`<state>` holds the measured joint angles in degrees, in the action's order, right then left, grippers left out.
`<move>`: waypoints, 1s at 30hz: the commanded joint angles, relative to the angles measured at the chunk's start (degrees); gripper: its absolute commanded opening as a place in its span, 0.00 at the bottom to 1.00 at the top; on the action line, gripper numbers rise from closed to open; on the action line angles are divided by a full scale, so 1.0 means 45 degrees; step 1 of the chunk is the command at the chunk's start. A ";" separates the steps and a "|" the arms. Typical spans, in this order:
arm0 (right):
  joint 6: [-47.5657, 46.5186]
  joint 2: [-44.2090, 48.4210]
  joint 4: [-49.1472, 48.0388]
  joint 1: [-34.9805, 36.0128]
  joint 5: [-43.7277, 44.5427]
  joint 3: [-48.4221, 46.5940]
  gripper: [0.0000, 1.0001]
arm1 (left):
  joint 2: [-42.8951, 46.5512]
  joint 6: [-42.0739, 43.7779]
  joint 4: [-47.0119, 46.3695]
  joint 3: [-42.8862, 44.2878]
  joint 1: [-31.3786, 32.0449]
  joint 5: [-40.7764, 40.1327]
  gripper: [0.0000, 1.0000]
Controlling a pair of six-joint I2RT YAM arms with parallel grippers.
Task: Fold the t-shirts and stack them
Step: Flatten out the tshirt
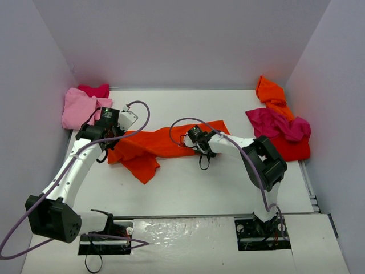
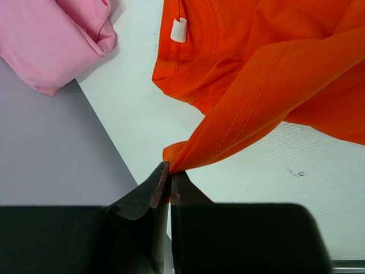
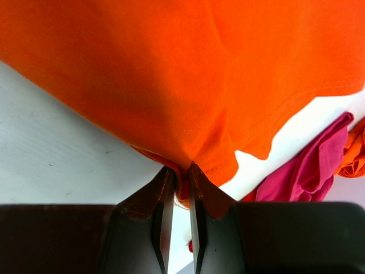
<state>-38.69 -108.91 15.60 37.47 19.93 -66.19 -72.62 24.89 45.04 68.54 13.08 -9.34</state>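
While the orange shirt [image 1: 154, 144] is lying stretched across the middle of the tabletop [image 1: 217, 182], both arms are gripping it, one toward each end. The left arm [image 1: 73, 171] is reaching from its near-left base toward the far left, with its wrist bending over the shirt's left end. The left jaws are pressing together on a corner of the orange cloth, pinching its stitched hem well above the white surface. The collar with its white label [image 2: 178, 29] is lying just beyond that pinch.

The right arm [image 1: 234, 142] is folding at a raised elbow on the right and stretching leftward to the shirt's right part. The right jaws are standing almost shut, pinching a gathered fold of the orange cloth, which is fanning out from the pinch.

A pink shirt [image 1: 80, 108] is lying in the far left corner. At the far right a magenta shirt [image 1: 279, 123] is resting on a red one [image 1: 293, 149], with another orange shirt [image 1: 271, 94] behind them.
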 commanded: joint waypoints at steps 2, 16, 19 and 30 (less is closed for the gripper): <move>0.0346 0.1532 -0.0244 -0.0144 0.1008 -0.0332 0.11 | 0.0680 -0.0002 -0.0377 0.0277 0.0098 -0.0411 0.00; 0.0575 0.3047 -0.0193 -0.0286 0.2741 -0.0986 0.13 | 0.1658 0.0308 -0.0424 0.0460 0.0081 -0.1107 0.00; 0.0739 0.2778 0.0013 -0.0275 0.2515 -0.1019 0.08 | 0.1713 0.0287 -0.0479 0.0397 0.0083 -0.1107 0.00; 0.1164 0.2496 0.1412 -0.0166 0.0688 -0.1027 0.34 | 0.1750 0.0347 -0.0435 0.0120 0.0081 -0.1244 0.00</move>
<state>-34.25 -98.37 17.92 36.42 26.65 -68.95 -66.22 25.54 45.06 68.51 13.08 -12.71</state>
